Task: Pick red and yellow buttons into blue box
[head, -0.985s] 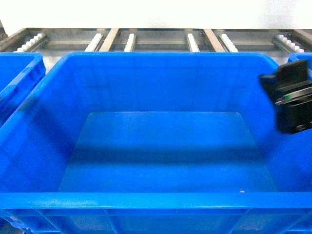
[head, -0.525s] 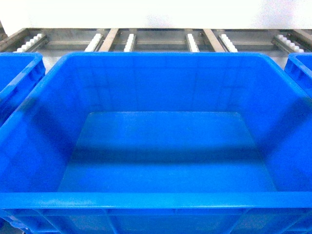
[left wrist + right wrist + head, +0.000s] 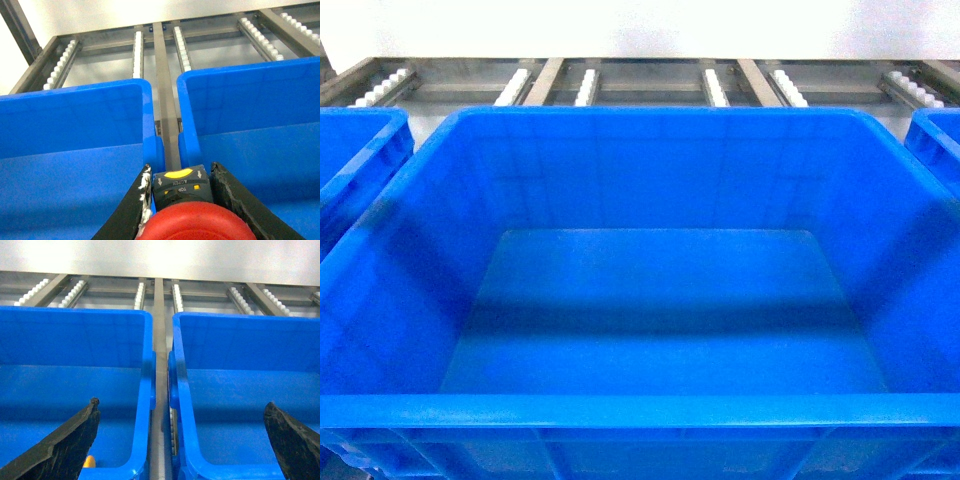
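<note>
The big blue box (image 3: 650,250) fills the head view. Above its left rim, the left gripper (image 3: 182,200) is clamped on the red button (image 3: 197,222). The right gripper (image 3: 182,440) is spread wide, with what might be the yellow button (image 3: 89,461) below it.

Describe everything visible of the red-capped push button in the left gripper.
The red mushroom-head push button sits clamped between the left gripper's two black fingers, which touch its sides. Its glossy round red cap faces the camera, cut off by the picture's bottom edge. Beyond it, the black plastic body carries a yellow insert, white arrows and lettering. It hangs over the gap between two blue bins.
</note>
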